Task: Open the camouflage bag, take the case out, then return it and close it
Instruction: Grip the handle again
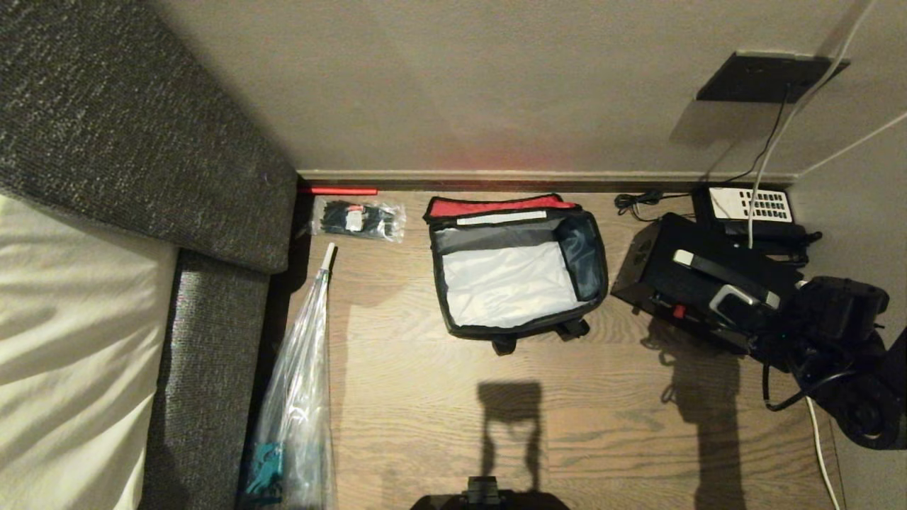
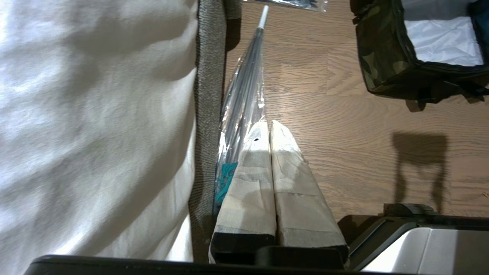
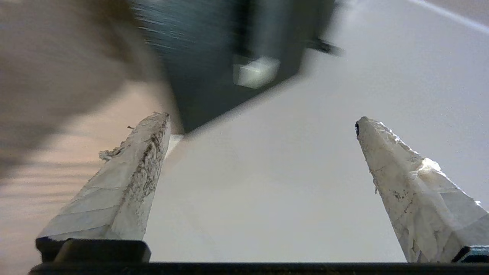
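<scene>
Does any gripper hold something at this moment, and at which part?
Nothing is held. The right gripper stands wide open with empty space between its fingers; the left gripper is shut on nothing, parked above the floor.

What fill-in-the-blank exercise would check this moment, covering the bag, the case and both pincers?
1. The camouflage bag sits on the floor with its lid ___.
2. Its pale interior is ___.
3. In the head view, the case lies to the bag's ___, beside the telephone.
4. The right pincer is open, while the left pincer is ___.

Missing words: open; empty; right; shut.
</scene>
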Tool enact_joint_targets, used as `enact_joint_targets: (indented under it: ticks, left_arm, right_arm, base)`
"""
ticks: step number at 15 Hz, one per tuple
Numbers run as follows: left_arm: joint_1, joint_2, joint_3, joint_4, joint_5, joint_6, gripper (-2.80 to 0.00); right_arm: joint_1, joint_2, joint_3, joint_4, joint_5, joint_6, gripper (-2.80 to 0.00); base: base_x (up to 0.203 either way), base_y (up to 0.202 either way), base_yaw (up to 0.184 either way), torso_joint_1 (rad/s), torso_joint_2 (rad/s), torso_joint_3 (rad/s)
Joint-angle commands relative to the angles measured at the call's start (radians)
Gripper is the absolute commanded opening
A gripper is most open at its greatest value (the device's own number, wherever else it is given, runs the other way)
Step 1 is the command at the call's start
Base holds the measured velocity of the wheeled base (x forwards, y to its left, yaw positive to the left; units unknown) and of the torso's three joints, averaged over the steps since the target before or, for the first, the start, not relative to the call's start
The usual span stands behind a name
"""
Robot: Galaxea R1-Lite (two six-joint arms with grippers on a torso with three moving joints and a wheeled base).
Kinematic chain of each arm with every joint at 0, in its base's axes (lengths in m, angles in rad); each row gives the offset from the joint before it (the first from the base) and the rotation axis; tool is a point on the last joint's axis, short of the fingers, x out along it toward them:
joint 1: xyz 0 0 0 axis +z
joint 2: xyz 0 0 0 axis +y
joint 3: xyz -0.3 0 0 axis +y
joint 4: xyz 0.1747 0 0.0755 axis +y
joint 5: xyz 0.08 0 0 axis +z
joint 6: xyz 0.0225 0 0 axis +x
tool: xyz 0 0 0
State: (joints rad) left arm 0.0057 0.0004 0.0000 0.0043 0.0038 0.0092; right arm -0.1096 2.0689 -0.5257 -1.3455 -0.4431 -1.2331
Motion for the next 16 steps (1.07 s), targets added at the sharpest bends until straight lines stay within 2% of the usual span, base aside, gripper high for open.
enact_joint_targets:
  ticks: [1, 2, 4, 5, 12, 16]
  left_arm:
    - [0.000, -0.002, 0.002, 0.000, 0.001, 0.000, -2.80]
    - [-0.001, -0.002, 0.002, 0.000, 0.001, 0.000, -2.80]
    - [0.000, -0.002, 0.002, 0.000, 0.001, 0.000, -2.80]
    - [0.000, -0.002, 0.003, 0.000, 0.001, 0.000, -2.80]
    - [-0.001, -0.002, 0.002, 0.000, 0.001, 0.000, -2.80]
    - [-0.001, -0.002, 0.003, 0.000, 0.001, 0.000, -2.80]
  right_arm:
    - [-0.001, 0.108, -0.050, -0.157, -0.031, -0.056, 0.00]
    - [-0.002, 0.143, -0.078, -0.174, -0.053, -0.063, 0.00]
    - [-0.002, 0.197, -0.115, -0.184, -0.147, -0.063, 0.00]
    - [-0.002, 0.216, -0.135, -0.184, -0.155, -0.057, 0.00]
    - [-0.001, 0.298, -0.349, -0.184, -0.152, -0.030, 0.00]
    - [0.000, 0.315, -0.407, -0.184, -0.128, -0.031, 0.00]
  base:
    - [0.000, 0.000, 0.000, 0.000, 0.00, 0.000]
    - [0.000, 0.000, 0.000, 0.000, 0.00, 0.000]
    - [0.000, 0.000, 0.000, 0.000, 0.00, 0.000]
    - [0.000, 0.000, 0.000, 0.000, 0.00, 0.000]
    - [0.000, 0.000, 0.000, 0.000, 0.00, 0.000]
    - [0.000, 0.000, 0.000, 0.000, 0.00, 0.000]
